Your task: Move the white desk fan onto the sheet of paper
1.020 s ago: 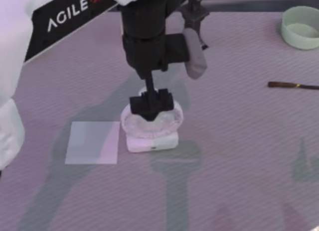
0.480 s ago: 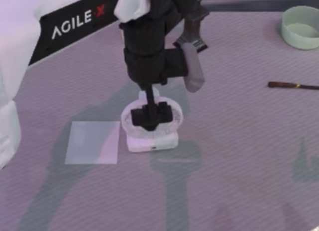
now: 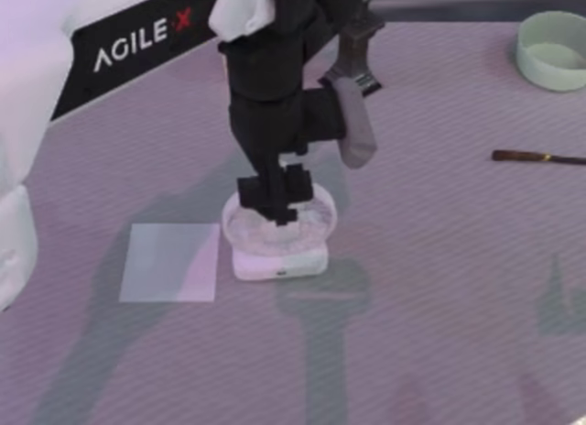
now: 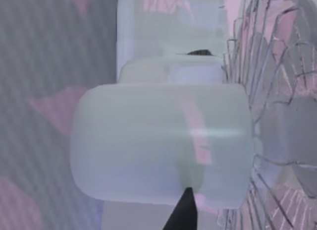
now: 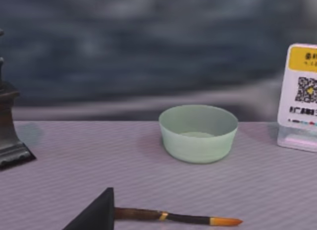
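The white desk fan (image 3: 284, 240) stands upright on the table near the middle, with its round grille above its rounded base. The sheet of paper (image 3: 171, 262) lies flat just left of the fan's base and nothing is on it. My left gripper (image 3: 275, 198) hangs straight down onto the fan's top rear. In the left wrist view the fan's rear housing (image 4: 158, 141) fills the picture, with the grille (image 4: 287, 116) beside it. My right arm is parked out of the top view. One fingertip (image 5: 101, 216) of its gripper shows, with nothing held.
A pale green bowl (image 3: 552, 49) sits at the back right. A brown brush (image 3: 538, 157) lies in front of it. A dark pedestal object (image 3: 355, 36) stands at the back behind the left arm. A QR card (image 5: 299, 98) stands near the bowl.
The left gripper shifted a little toward the table's front over the fan, then back. The fan and the paper have not moved.
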`<state>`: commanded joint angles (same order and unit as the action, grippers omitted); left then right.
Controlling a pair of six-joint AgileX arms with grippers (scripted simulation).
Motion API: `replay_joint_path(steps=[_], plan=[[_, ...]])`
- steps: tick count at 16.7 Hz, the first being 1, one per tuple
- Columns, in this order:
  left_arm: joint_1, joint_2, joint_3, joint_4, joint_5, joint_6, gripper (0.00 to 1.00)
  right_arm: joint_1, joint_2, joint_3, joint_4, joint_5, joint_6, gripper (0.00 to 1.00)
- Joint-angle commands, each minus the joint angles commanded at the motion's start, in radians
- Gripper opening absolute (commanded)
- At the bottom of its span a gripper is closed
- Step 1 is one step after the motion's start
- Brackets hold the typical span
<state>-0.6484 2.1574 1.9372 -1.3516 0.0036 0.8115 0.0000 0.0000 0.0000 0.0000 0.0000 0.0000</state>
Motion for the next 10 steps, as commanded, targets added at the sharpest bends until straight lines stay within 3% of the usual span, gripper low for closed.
replay_joint_path(steps=[4, 10], plan=[[0.000, 0.000, 0.000, 0.000, 0.000, 0.000, 0.02, 0.000, 0.000, 0.000, 0.000, 0.000, 0.000, 1.00], [0.000, 0.000, 0.000, 0.000, 0.000, 0.000, 0.00, 0.000, 0.000, 0.000, 0.000, 0.000, 0.000, 1.00]])
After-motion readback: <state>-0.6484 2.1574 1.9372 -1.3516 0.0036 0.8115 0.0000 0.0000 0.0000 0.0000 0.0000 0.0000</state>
